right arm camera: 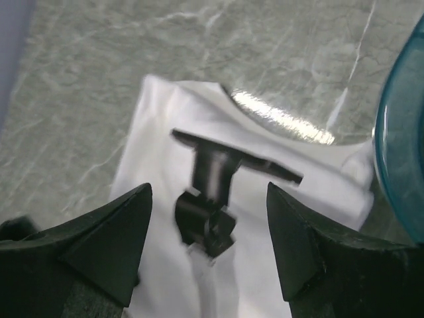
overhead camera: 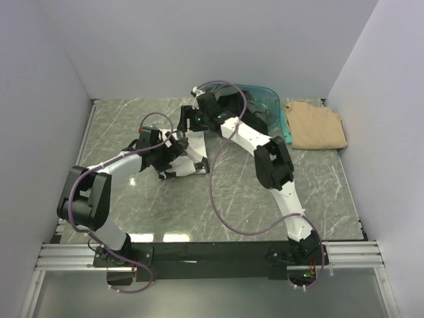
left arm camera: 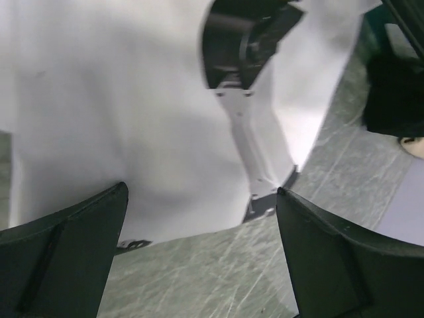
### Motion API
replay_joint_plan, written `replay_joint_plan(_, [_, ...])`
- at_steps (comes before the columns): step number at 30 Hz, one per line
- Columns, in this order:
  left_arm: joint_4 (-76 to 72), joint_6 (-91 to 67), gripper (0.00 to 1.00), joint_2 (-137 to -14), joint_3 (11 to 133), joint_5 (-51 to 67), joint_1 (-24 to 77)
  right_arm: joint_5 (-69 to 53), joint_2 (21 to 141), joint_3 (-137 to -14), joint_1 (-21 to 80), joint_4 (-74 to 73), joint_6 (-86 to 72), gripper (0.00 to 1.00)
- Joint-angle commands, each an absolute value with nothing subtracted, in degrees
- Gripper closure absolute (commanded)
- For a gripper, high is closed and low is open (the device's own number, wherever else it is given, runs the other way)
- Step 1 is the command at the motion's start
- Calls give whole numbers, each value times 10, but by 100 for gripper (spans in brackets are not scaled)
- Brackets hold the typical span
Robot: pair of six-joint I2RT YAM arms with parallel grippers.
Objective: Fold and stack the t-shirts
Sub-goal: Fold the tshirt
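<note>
A folded white t-shirt (overhead camera: 191,163) lies on the table's middle left, mostly hidden by both arms. It fills the left wrist view (left arm camera: 119,112) and shows in the right wrist view (right arm camera: 159,199). My left gripper (overhead camera: 173,161) is open and empty at the shirt's near edge, its fingers (left arm camera: 79,245) low over the table. My right gripper (overhead camera: 190,119) is open and empty, hovering above the shirt's far side (right arm camera: 209,189). A folded tan t-shirt (overhead camera: 317,126) lies at the back right. Dark cloth (left arm camera: 392,99) lies in the teal basket (overhead camera: 273,106).
The teal basket stands at the back, between the white shirt and the tan shirt; its rim shows in the right wrist view (right arm camera: 397,132). White walls close in the table on the left, back and right. The green marbled tabletop (overhead camera: 252,199) lies bare in front.
</note>
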State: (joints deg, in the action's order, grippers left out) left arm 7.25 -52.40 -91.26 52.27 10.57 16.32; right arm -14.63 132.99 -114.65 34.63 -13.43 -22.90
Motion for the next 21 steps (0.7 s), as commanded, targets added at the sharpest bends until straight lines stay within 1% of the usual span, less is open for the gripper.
replay_joint_plan(1, [43,-534,1,-915,495,96,161,-132,1388,-1227,345,-185,-223,24])
replay_joint_plan(4, [41,-533,1,-905,462,93,167,-114,1407,-1227,348,-185,-227,24])
replay_joint_plan(10, [51,-539,1,-870,404,80,201,-92,1371,-1121,365,-151,-221,24])
replay_joint_plan(14, [87,-555,1,-812,379,52,246,-66,1312,-1019,386,-131,-210,24])
replay_joint_plan(16, [113,-562,1,-782,370,32,264,-33,1282,-965,402,-117,-202,24])
replay_joint_plan(21, [198,-584,0,-651,372,-26,301,-10,1172,-915,416,-119,-191,23])
